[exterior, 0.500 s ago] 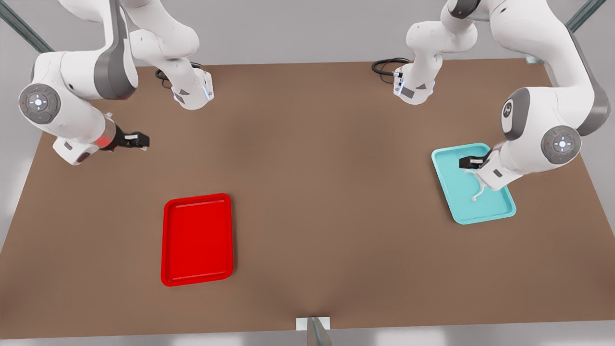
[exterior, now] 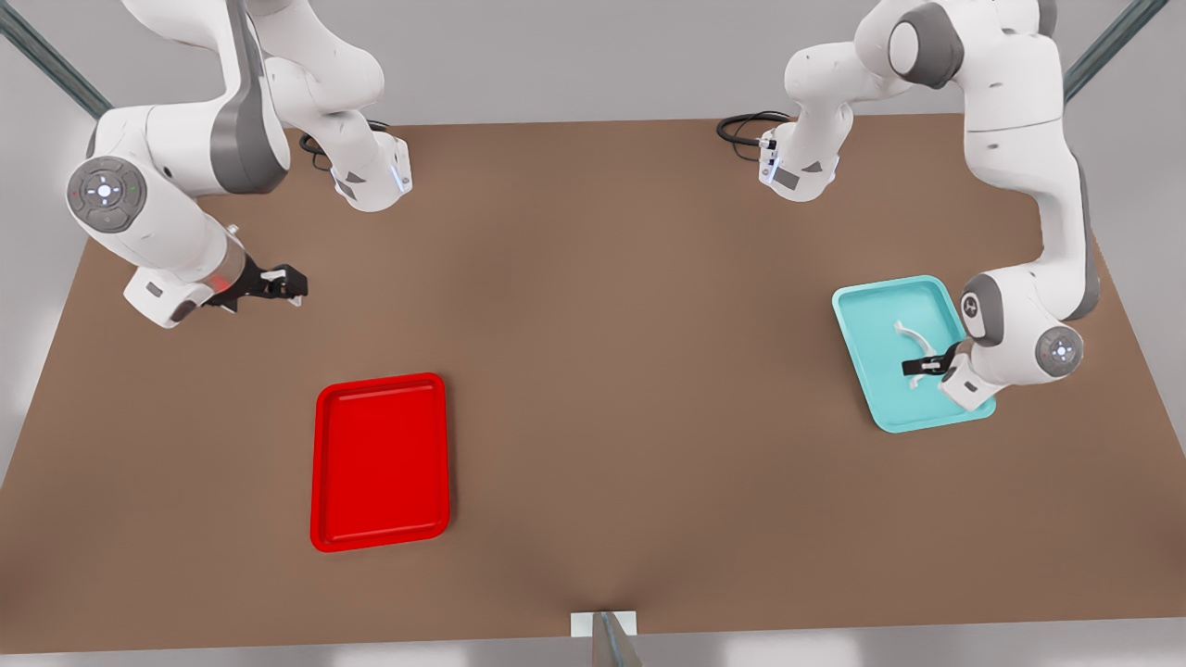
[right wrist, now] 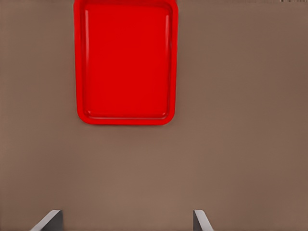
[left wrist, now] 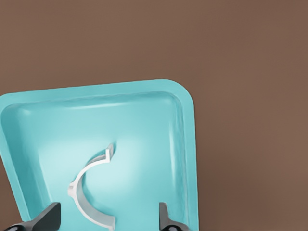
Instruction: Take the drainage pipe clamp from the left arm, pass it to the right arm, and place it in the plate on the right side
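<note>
Table [exterior: 593, 389]: brown, matte, under a pale grey backdrop; two arm bases bolted along its far edge, black cable coiled beside each.
Cyan tray [exterior: 866, 371]: near the table edge at the front view's right; holds the drainage pipe clamp [exterior: 910, 333] — a thin white half-ring with end tabs, lying flat on the tray floor near its middle. Seen too in the left wrist view, tray [left wrist: 144, 120] with clamp [left wrist: 89, 190] on its floor.
Plate [exterior: 381, 460]: red, rimmed, nothing in it; toward the table's near edge, at the front view's left, well apart from the cyan tray. Also in the right wrist view [right wrist: 125, 62].
Left arm: elbow raised, forearm dropped steeply, wrist bent low over the cyan tray's near right corner.
Left gripper [exterior: 925, 364]: low over the tray, fingers spread, straddling the clamp's near end — nothing clenched between them; in the wrist view one fingertip on either side of the clamp, clear of it.
Right arm: folded near the table's left edge in the front view, waiting.
Right gripper [exterior: 283, 283]: held above bare table, fingers apart, nothing in them, pointing toward the table's middle.
Change from earlier frame: left gripper lower and nearer the tray's near end, clamp's far end now uncovered; right gripper shifted slightly toward the middle; clamp and both trays unmoved.
</note>
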You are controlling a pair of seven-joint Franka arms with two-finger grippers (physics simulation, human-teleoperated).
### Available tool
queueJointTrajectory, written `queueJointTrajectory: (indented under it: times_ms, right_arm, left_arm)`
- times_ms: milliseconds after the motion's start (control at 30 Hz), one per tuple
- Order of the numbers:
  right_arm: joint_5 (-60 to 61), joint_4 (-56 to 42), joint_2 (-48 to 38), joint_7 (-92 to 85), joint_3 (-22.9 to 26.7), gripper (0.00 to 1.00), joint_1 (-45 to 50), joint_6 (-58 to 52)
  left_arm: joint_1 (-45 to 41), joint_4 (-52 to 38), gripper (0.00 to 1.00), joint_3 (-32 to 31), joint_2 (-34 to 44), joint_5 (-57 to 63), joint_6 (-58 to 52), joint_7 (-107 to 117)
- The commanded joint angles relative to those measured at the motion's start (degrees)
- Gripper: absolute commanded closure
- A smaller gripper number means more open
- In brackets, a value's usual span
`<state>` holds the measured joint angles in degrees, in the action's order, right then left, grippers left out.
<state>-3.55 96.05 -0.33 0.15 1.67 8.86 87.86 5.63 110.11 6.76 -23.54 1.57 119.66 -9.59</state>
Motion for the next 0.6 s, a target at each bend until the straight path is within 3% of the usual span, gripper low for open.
queueJointTrajectory:
  times_ms: [0, 233, 567]
  right_arm:
    - [0.12, 0.01, -0.02, -0.85, -0.18, 0.0, -5.78, 0.56]
    - [0.12, 0.72, -0.02, -0.85, -0.18, 0.0, -5.7, 0.47]
    - [0.47, 0.89, 0.16, -0.85, -0.18, 0.0, -5.78, 0.38]
  left_arm:
    - [0.52, 2.3, 0.0, 0.01, -0.28, -0.61, 16.56, -32.84]
    - [3.24, 4.5, 0.0, 0.36, -2.92, 0.18, 18.59, -48.32]
    - [3.24, 8.11, 0.0, 2.91, -4.94, 1.77, 20.09, -48.15]
